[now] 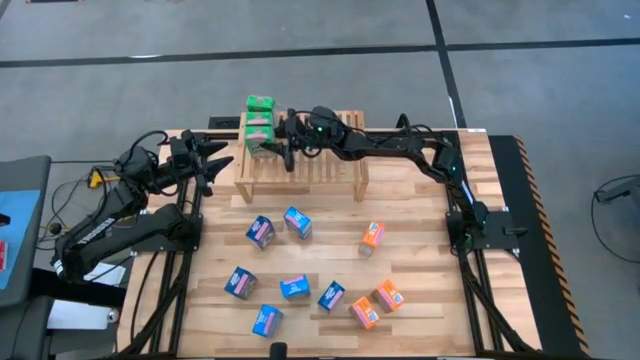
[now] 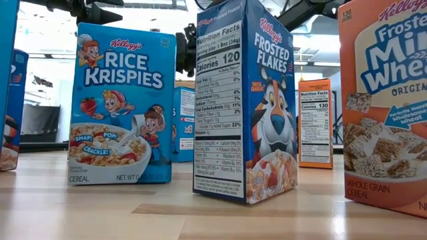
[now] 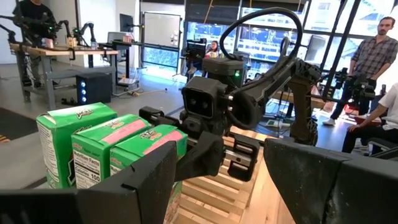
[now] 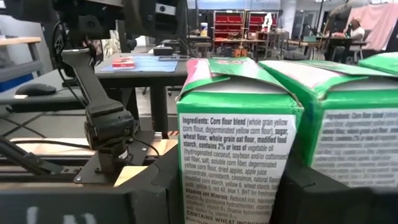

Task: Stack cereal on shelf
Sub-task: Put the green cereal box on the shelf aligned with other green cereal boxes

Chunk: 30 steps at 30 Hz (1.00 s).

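Note:
The light-wood rack (image 1: 310, 170) stands at the table's far middle. Three green cereal boxes stand in a row at its left end: two free ones (image 1: 260, 103) (image 1: 258, 124) and a near one (image 1: 262, 144), which also shows in the right wrist view (image 4: 233, 143). My right gripper (image 1: 283, 148) reaches over the rack from the right and is shut on the near green box. My left gripper (image 1: 215, 165) is open and empty, left of the rack, pointing at it. Several blue and orange boxes lie on the table's near half. My right gripper pinches the near green box between its two fingers, on two opposite broad sides (image 4: 186, 180). The fingers (image 4: 143, 193) come level from the table's right side. The box is upright over the rack's left end, in line with the two others; whether its bottom rests on the slats is hidden.
Loose blue boxes (image 1: 260, 232) (image 1: 297, 222) and orange boxes (image 1: 372, 236) (image 1: 388, 295) are scattered on the table's near half; some fill the low view (image 2: 123, 107) (image 2: 247, 107). The rack's slatted right part (image 1: 335, 160) lies under my right arm. People stand in the room beyond.

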Available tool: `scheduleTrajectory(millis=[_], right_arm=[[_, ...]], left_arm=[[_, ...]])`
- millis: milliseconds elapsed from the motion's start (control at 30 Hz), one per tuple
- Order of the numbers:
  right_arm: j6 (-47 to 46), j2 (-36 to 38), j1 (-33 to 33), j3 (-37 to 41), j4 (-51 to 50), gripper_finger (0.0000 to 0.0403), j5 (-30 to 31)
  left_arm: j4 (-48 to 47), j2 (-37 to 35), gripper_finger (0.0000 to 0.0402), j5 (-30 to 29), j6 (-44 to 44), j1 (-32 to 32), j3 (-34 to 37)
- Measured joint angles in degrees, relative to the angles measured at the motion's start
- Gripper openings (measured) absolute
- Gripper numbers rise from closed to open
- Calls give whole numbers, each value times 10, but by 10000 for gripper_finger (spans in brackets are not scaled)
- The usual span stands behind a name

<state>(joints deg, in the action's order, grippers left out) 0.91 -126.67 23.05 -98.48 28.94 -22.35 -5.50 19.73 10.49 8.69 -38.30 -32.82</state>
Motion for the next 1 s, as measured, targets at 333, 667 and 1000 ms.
scheduleTrajectory(millis=[333,667,1000], right_arm=[[-5,-1,0,2,-10,247,0],[3,32,0,2,-75,249,0],[26,76,9,1,-251,249,1]], left_arm=[[0,0,233,0,1,0,0],[0,0,233,0,6,0,0],[3,0,233,0,14,0,0]])
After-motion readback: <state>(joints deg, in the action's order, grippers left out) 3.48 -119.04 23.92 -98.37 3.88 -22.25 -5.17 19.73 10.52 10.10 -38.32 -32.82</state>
